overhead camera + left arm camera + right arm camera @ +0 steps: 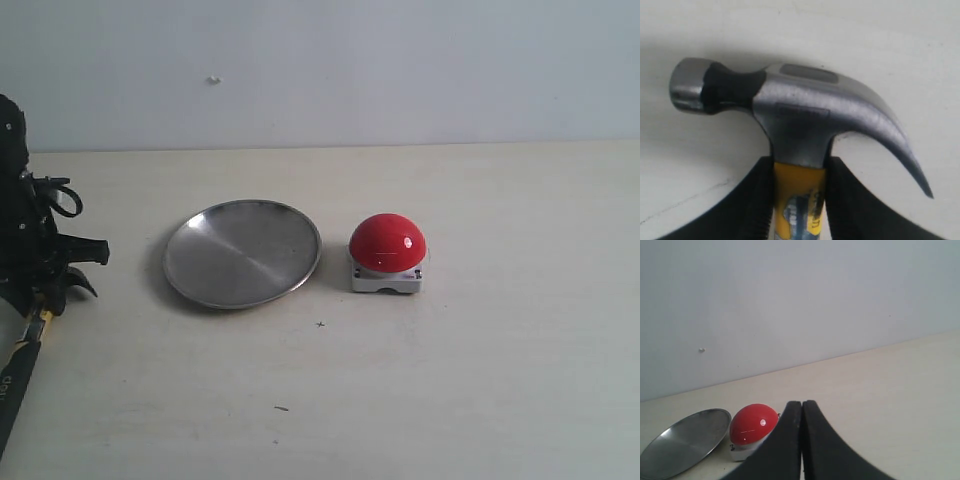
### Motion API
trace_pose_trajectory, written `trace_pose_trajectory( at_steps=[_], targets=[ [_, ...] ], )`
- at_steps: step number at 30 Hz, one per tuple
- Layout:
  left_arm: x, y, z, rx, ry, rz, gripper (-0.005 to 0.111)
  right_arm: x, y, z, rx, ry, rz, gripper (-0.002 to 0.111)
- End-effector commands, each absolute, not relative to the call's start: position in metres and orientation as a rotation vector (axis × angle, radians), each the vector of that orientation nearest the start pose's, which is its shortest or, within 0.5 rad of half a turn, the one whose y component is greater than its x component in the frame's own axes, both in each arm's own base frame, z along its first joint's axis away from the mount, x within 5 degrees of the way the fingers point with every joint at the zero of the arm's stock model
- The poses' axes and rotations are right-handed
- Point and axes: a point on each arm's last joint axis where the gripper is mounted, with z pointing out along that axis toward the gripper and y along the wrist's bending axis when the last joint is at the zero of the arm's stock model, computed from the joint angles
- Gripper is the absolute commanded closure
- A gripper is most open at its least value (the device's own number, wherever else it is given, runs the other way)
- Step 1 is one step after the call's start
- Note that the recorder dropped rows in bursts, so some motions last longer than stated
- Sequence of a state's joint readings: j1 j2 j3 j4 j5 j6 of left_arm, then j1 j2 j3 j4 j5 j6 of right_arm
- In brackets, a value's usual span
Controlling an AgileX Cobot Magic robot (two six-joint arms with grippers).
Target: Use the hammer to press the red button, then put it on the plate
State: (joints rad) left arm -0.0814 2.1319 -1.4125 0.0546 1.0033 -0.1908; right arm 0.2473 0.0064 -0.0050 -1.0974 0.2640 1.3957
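The hammer is held at its yellow neck, just below the dark metal head, by my left gripper, which is shut on it. At the left edge of the exterior view that gripper hangs over the table, and the hammer's black handle slants down toward the front edge. The silver plate lies right of it, with the red button on its grey base further right. My right gripper is shut on nothing. It faces the red button and the plate from a distance.
The pale table ends at a plain light wall at the back. A few small dark specks lie on the table in front of the plate. The right arm is outside the exterior view.
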Motion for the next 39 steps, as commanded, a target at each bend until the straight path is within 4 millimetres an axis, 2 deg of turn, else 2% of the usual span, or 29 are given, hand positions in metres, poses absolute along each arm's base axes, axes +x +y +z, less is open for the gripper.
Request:
trace_pose_trajectory(
  at_steps=[1, 11, 21, 26, 31, 39],
  targets=[
    [0.393, -0.028, 0.132, -0.113, 3.169, 0.062, 0.107, 0.057, -0.007, 0.204, 0.221, 1.585, 0.236, 0.108],
    [0.393, -0.033, 0.135, -0.066, 3.163, -0.025, 0.107, 0.057, -0.007, 0.204, 0.221, 1.585, 0.236, 0.108],
    [0.392, -0.035, 0.163, -0.064, 3.104, -0.062, 0.107, 0.057, -0.007, 0.204, 0.221, 1.585, 0.236, 0.108],
    [0.391, -0.046, 0.183, -0.03, 3.076, -0.252, 0.107, 0.057, -0.007, 0.204, 0.221, 1.585, 0.236, 0.108],
    [0.387, -0.049, 0.183, 0.014, 3.115, -0.307, 0.107, 0.057, -0.007, 0.204, 0.221, 1.585, 0.236, 0.108],
    [0.386, -0.063, 0.188, 0.12, 3.073, -0.567, 0.107, 0.057, -0.007, 0.204, 0.221, 1.585, 0.236, 0.108]
  ],
)
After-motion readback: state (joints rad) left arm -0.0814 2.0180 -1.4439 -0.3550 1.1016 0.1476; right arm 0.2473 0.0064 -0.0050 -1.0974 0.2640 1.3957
